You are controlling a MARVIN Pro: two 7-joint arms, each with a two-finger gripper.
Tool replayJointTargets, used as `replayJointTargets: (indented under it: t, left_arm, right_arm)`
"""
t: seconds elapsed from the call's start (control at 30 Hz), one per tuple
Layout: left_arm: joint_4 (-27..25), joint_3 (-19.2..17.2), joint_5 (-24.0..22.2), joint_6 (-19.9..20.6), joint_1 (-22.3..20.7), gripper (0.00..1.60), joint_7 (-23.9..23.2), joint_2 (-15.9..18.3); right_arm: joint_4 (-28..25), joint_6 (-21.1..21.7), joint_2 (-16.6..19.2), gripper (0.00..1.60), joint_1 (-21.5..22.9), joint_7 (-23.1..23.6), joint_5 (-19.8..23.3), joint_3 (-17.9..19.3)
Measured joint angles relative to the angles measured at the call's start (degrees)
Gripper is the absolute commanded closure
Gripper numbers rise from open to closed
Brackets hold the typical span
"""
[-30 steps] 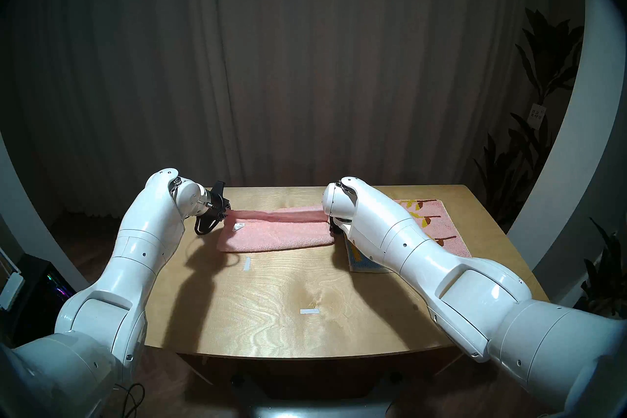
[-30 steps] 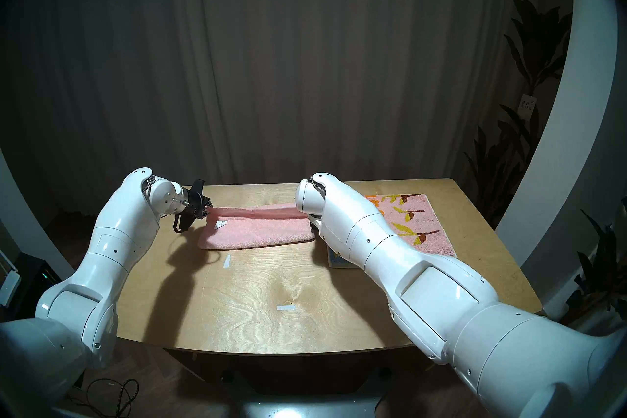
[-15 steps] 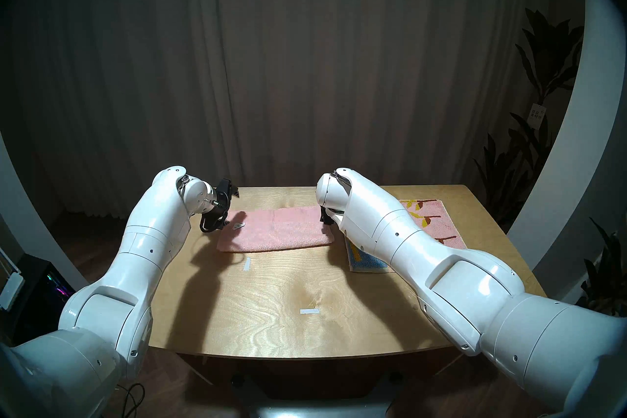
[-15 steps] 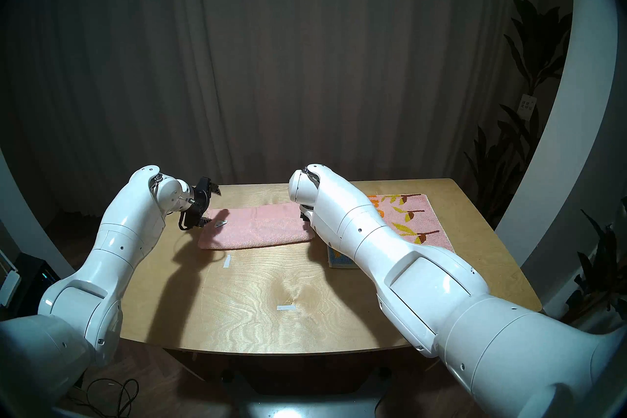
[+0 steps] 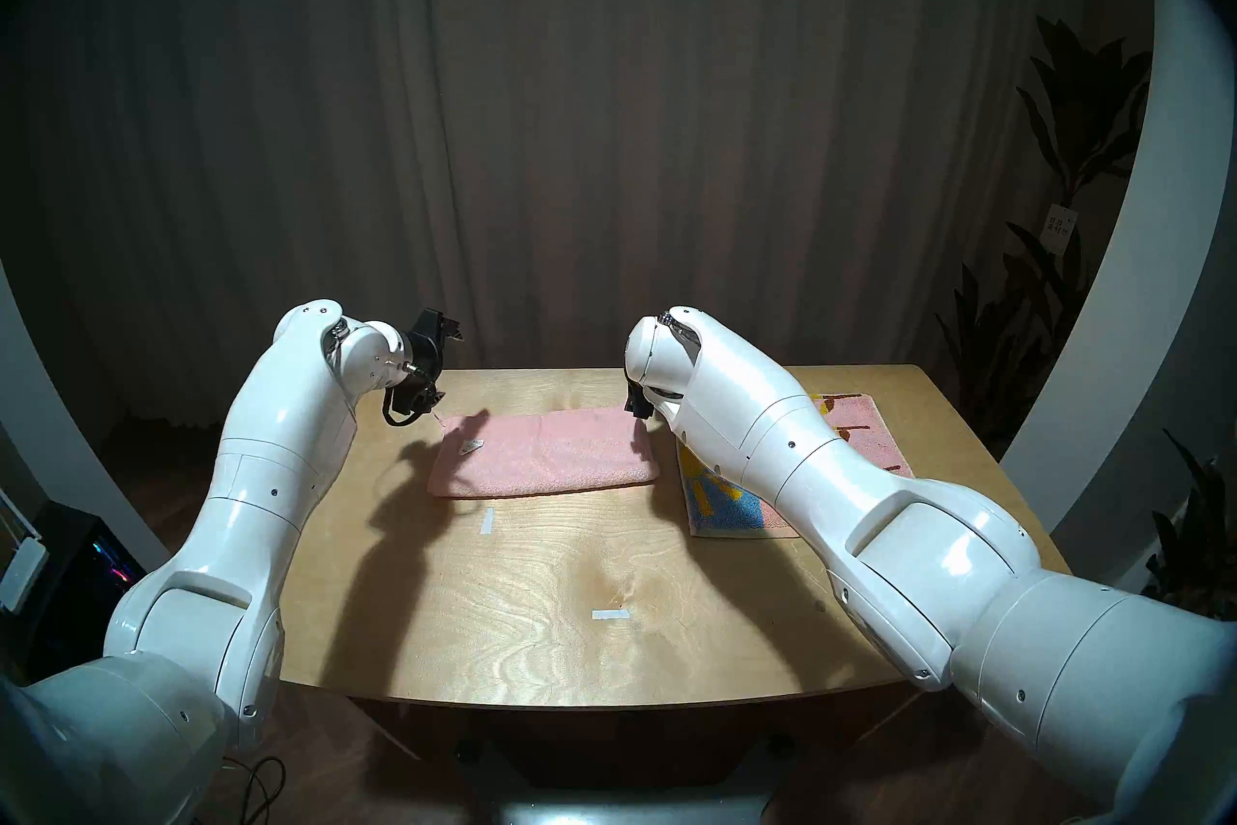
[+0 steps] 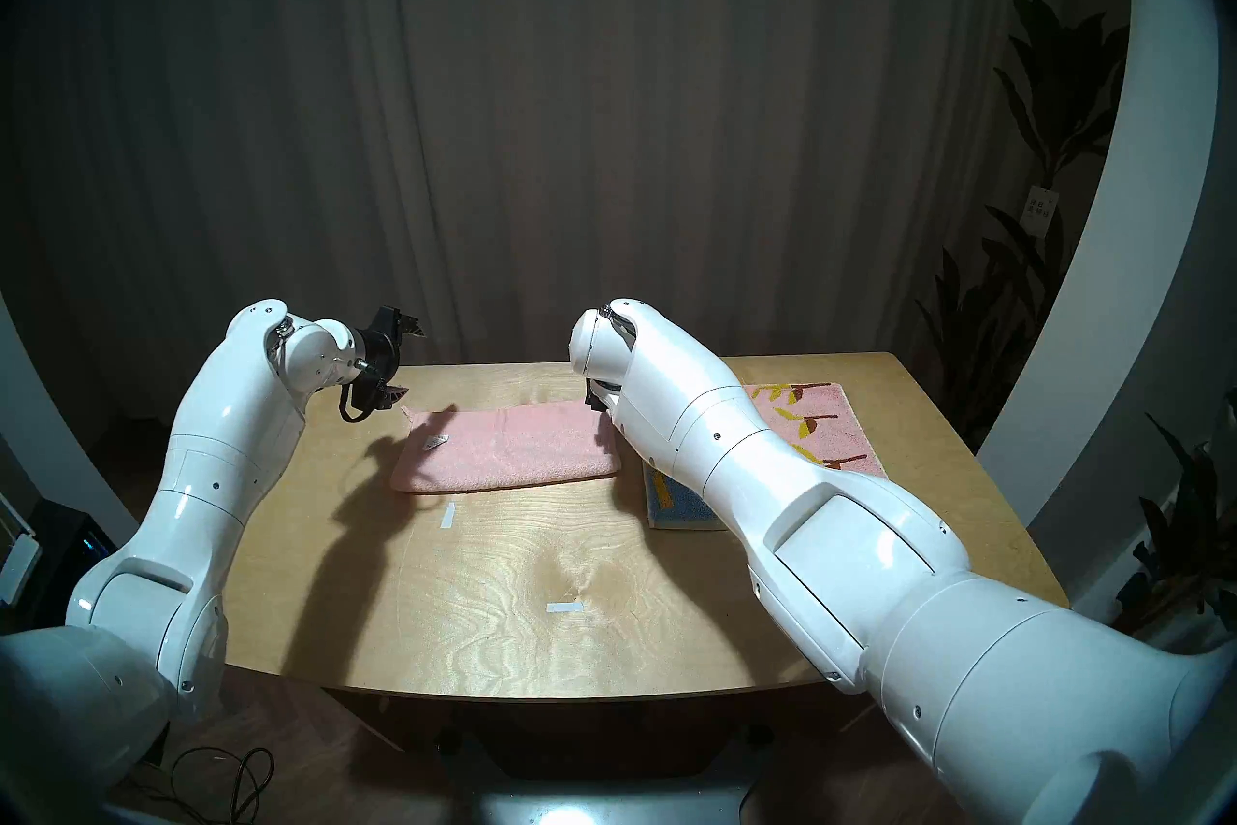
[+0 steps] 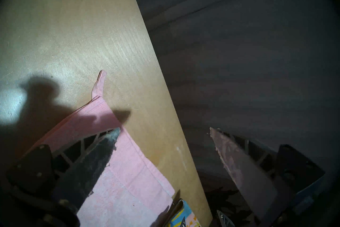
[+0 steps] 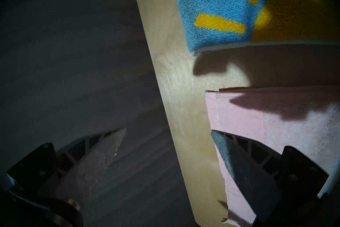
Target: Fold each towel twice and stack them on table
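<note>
The plain pink towel (image 5: 545, 455) lies folded flat at the far middle of the table (image 5: 535, 603), a white label showing near its left end. The pink-and-blue sun towel (image 5: 863, 422) lies at the right, partly hidden under my right arm. My left gripper (image 5: 447, 363) is open and empty, above the pink towel's far left corner (image 7: 128, 184). My right gripper (image 8: 168, 130) is open and empty above the pink towel's far right corner (image 8: 276, 119), with the sun towel (image 8: 220, 9) beside it. In the head views the right forearm hides most of that gripper.
Two white tape strips (image 5: 486, 521) (image 5: 610, 614) lie on the tabletop. The table's far edge (image 7: 156, 73) runs just under both grippers, with a dark curtain behind it. Potted plants (image 5: 1071, 201) stand at the right. A black box (image 5: 87, 569) sits on the floor at the left.
Both grippers let go of the pink towel's edge, opened and rose. The held-up edge dropped, and the towel now lies flat and folded.
</note>
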Motion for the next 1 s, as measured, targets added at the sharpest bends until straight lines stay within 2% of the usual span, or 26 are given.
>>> replayJointTargets:
  t: [0.33, 0.6, 1.0]
  left_arm:
    - [-7.4, -1.8, -1.2, 1.4, 7.7, 0.00, -1.4, 2.4]
    - [-11.8, -3.1, -1.7, 2.4, 12.3, 0.00, -2.4, 3.8]
    - [-17.8, -5.2, -2.7, 3.5, 18.7, 0.00, -4.2, 5.2]
  right_arm:
    - [-5.3, 3.2, 2.7, 0.00, -1.2, -0.2, 0.1, -0.3]
    - [-8.4, 4.8, 4.6, 0.00, -2.1, -0.4, -0.2, -1.1]
    - [-11.7, 6.6, 8.0, 0.00, -5.9, -1.3, -0.8, -3.6]
